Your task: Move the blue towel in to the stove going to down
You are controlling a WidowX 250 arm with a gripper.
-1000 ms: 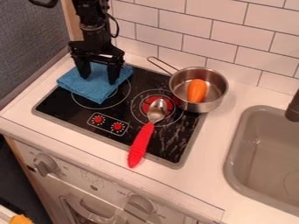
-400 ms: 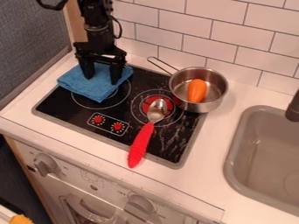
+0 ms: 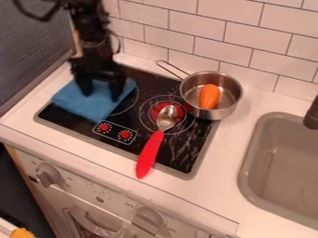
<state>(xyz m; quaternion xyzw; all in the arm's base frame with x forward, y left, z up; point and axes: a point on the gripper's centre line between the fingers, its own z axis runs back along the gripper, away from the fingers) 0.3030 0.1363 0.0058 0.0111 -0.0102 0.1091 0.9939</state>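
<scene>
Status: roughly partway, I'd say — the black cooktop [image 3: 189,148] already carries most of the blue towel [image 3: 93,107], at its upper left in the frame, but one side hangs past the left trim onto the counter. If "down" means toward the bottom of the frame, what's left is easing it further that way, squaring it on the stove, then clearing the gripper [image 3: 101,94]. Gripper fingers are wide apart, tips down at the towel; can't tell how hard they press. Materials: white tile backsplash [image 3: 217,42] across the top, rectangular with dark grout; smooth off-white countertop [image 3: 231,139]; grey sink [image 3: 282,160] at right, rounded corners, matte. Cooktop is glossy, marbled, grey-trimmed. Towel is soft-looking, roughly four-sided, lower corner next to the printed dials. Shiny metal saucepan [image 3: 229,104] right of upper centre, round, wire-loop handle toward upper left. Spoon [image 3: 151,151] near centre: metal bowl over the red burner spot, ridged red handle pointing to the bottom. Orange toy carrot [image 3: 209,96] in the pan, smooth, tapered. Smallest: two red dials [image 3: 125,134] — towel could cover them if it goes lower.
</scene>
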